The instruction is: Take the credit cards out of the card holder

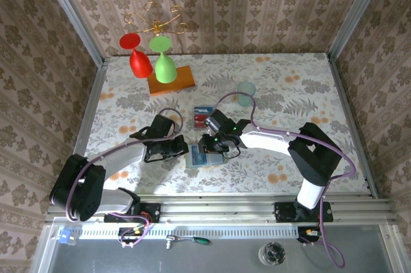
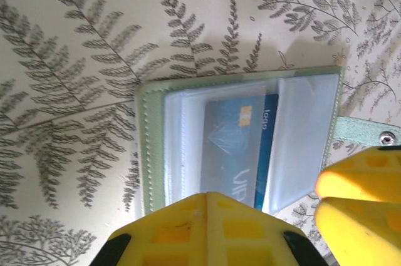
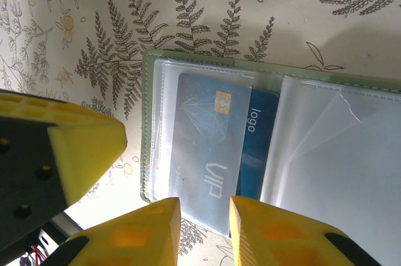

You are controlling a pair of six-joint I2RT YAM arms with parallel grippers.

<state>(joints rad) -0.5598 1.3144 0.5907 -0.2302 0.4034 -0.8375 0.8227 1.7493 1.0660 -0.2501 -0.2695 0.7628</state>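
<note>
Sage-green card holder (image 1: 204,157) lies open and flat on the fern-print tablecloth (image 1: 289,80), near the middle of the table, between the two claws. Its clear inner pockets face up. One blue card (image 3: 213,134) with a chip and "VIP" print sits inside a pocket next to the green stitched rim. The neighbouring pocket is just glary plastic (contents hard to read). A snap strap (image 2: 363,133) sticks off one side of the holder.

Left gripper (image 2: 203,211): yellow fingers pressed together with nothing between them. Its tip is at the holder's near edge, over the blue card's pocket; can't tell if it touches.

Right gripper (image 3: 205,208): fingers a little apart at the open edge of that same pocket. The pocket edge lines up with the gap, and the jaws are not clamped on it. In the top view the two claws are nearly side by side.

Cards, red and blue-white, sit in a clear plastic box on the cloth just beyond the holder, apart from it. Further back are a pale teal cup (image 1: 246,93) and an orange board (image 1: 172,81). By the board are a red wine glass (image 1: 139,61) and a green wine glass (image 1: 164,64).
</note>
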